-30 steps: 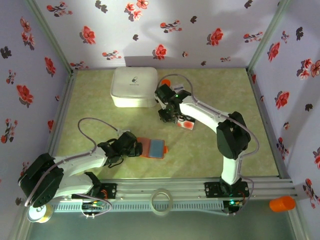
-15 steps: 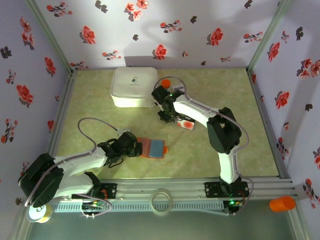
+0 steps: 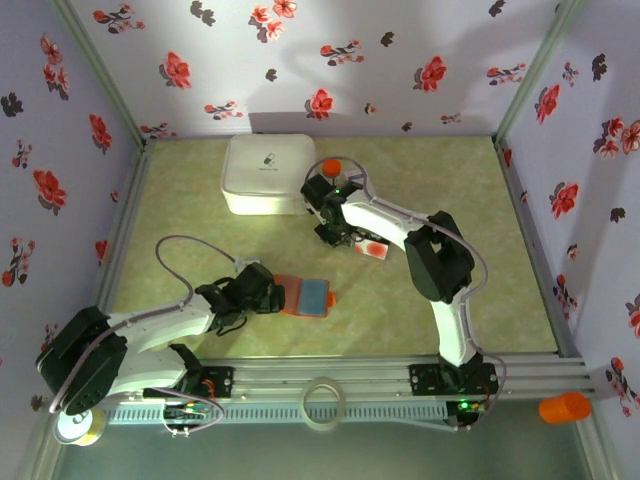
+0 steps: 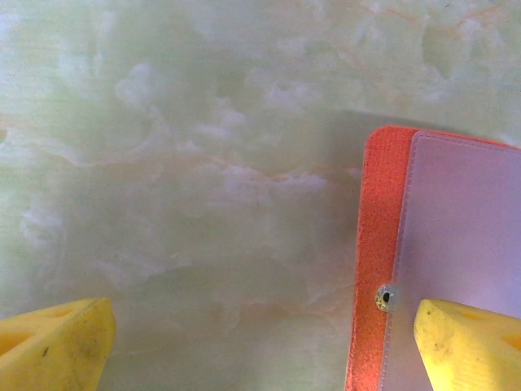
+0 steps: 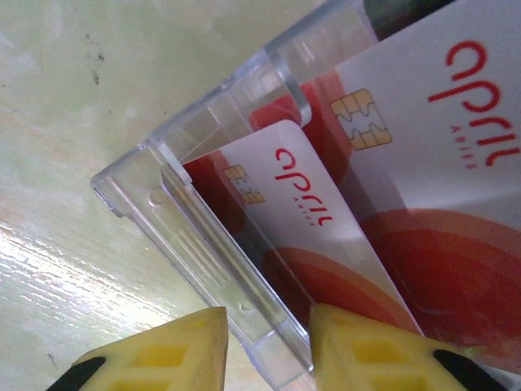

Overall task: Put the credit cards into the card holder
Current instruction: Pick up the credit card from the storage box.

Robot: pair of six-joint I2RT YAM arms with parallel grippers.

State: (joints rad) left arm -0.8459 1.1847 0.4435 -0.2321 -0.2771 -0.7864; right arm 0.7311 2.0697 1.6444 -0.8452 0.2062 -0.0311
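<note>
The card holder (image 3: 310, 295) lies open mid-table, orange-red outside with a light blue inside. My left gripper (image 3: 274, 296) rests at its left edge, open. In the left wrist view the jaws (image 4: 262, 346) stand wide, and one fingertip (image 4: 468, 342) is over the card holder (image 4: 440, 244). Farther back, the credit cards (image 3: 375, 248) sit in a clear plastic case (image 5: 203, 236). My right gripper (image 3: 343, 236) points down at the case's corner. Its jaws (image 5: 269, 342) are narrowed round the case wall, with one fingertip (image 5: 383, 350) over the end of a white and red credit card (image 5: 301, 212).
A big white rounded box (image 3: 267, 173) stands at the back left, close behind the right wrist. Floral walls enclose the table on three sides. A tape ring (image 3: 324, 402) lies on the front rail and an orange cup (image 3: 565, 407) sits outside at the right.
The right arm has folded further left and its jaws have narrowed round the case's corner. The left arm and the card holder have not moved.
</note>
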